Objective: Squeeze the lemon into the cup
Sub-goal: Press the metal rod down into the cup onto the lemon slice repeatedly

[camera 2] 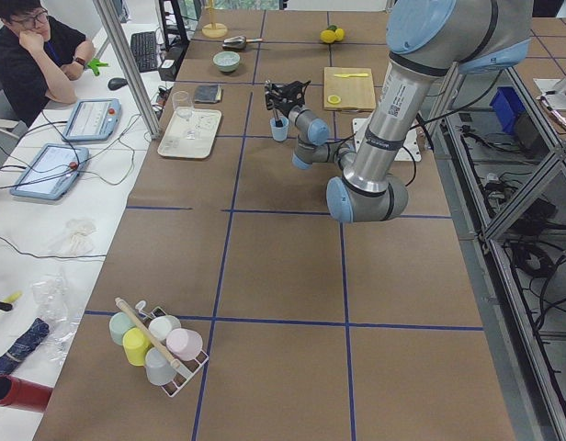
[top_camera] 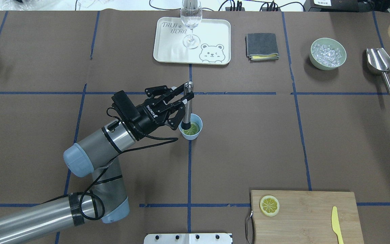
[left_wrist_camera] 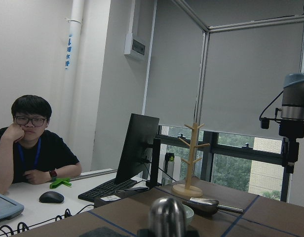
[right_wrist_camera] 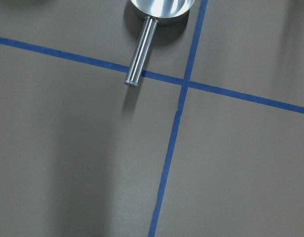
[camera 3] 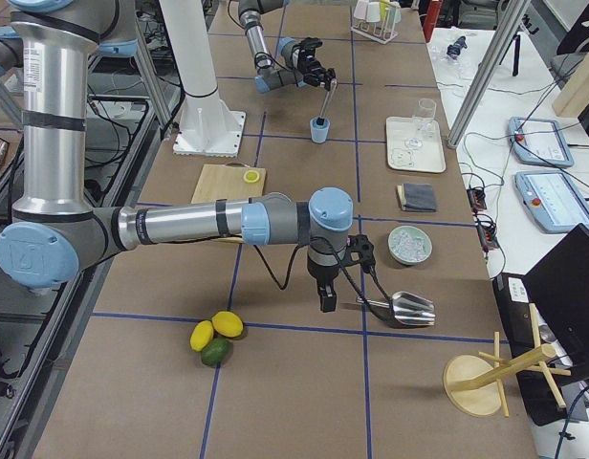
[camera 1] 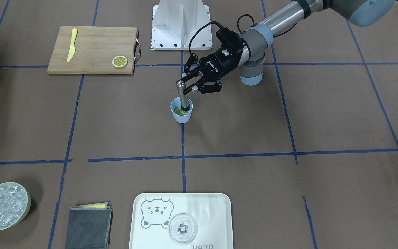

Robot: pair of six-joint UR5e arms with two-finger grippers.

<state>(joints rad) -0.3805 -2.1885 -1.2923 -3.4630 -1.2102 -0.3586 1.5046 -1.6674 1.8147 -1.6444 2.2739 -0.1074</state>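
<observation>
The light-blue cup (camera 1: 181, 119) stands on the table near the middle, also in the overhead view (top_camera: 191, 137). The greenish-yellow lemon (camera 1: 178, 111) slice lies flat at its bottom (top_camera: 195, 128). My left gripper (camera 1: 188, 88) is shut on the upper end of a metal muddler (camera 1: 183, 97), which stands upright in the cup with its black tip on the lemon (top_camera: 188, 108). My right gripper (camera 3: 325, 296) hangs over the table beside a metal scoop (camera 3: 409, 308). I cannot tell whether it is open or shut.
A wooden cutting board (camera 1: 92, 48) holds a brighter yellow slice (camera 1: 120, 61) and a yellow knife (camera 1: 72, 45). A white tray (camera 1: 206, 207) carries a clear glass (camera 1: 182, 227). A grey cloth (camera 1: 88, 226) and a green bowl of ice (camera 1: 28, 204) lie beside it.
</observation>
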